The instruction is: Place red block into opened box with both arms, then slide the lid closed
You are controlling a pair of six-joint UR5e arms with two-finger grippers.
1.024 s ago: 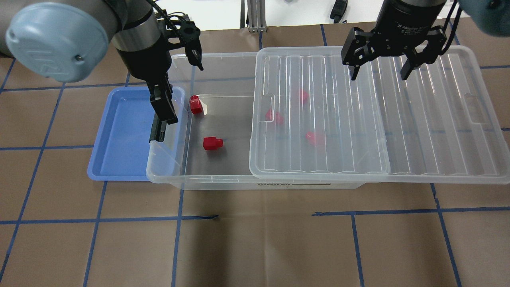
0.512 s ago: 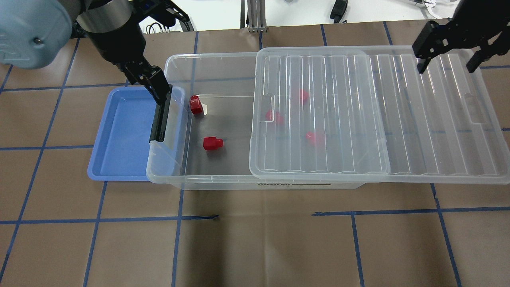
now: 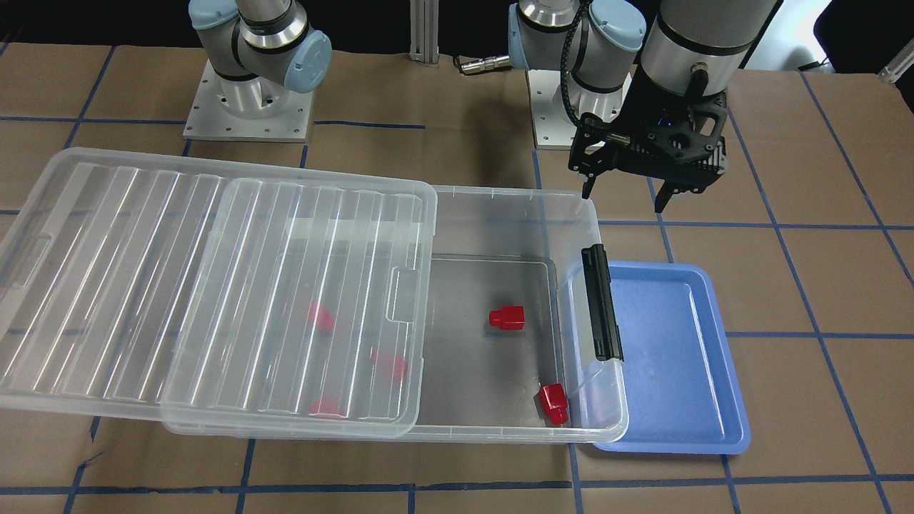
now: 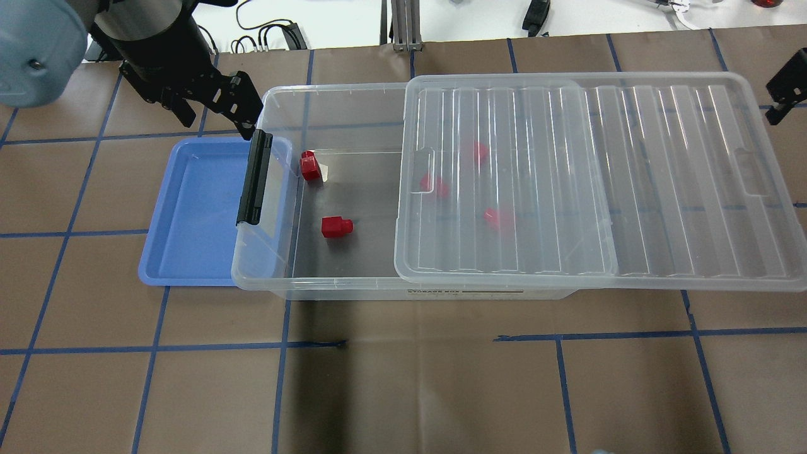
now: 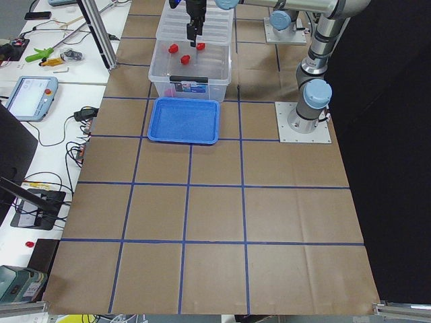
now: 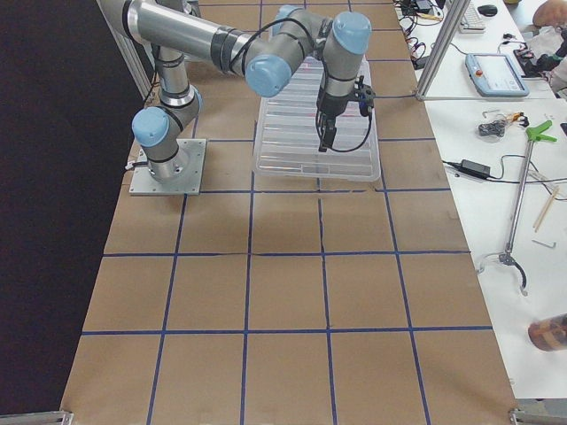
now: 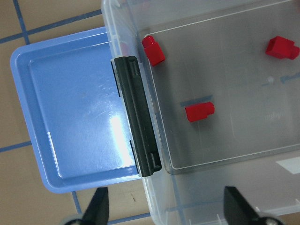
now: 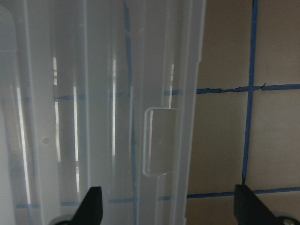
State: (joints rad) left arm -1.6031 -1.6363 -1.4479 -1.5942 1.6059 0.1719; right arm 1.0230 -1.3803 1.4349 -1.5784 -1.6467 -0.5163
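The clear box (image 4: 340, 285) lies open on its left part, where two red blocks (image 4: 335, 226) (image 4: 309, 166) sit on the floor. Further red blocks (image 4: 498, 217) show blurred under the ridged lid (image 4: 662, 176), which covers the box's right part and overhangs past its right end. My left gripper (image 4: 217, 126) hovers open and empty behind the box's latch end (image 3: 623, 200). My right gripper (image 8: 169, 208) is open and empty above the lid's outer notch tab (image 8: 159, 140); only its edge (image 4: 782, 94) shows in the overhead view.
A blue tray (image 4: 195, 208) lies against the box's left end, partly under the black latch (image 4: 253, 180). The table is brown paper with blue tape lines. Both arm bases (image 3: 246, 107) stand on the robot's side of the box.
The left gripper has risen and pulled back from the box's left end. The right gripper has swung off the lid's middle toward its outer right end. Blocks, box and lid have not moved.
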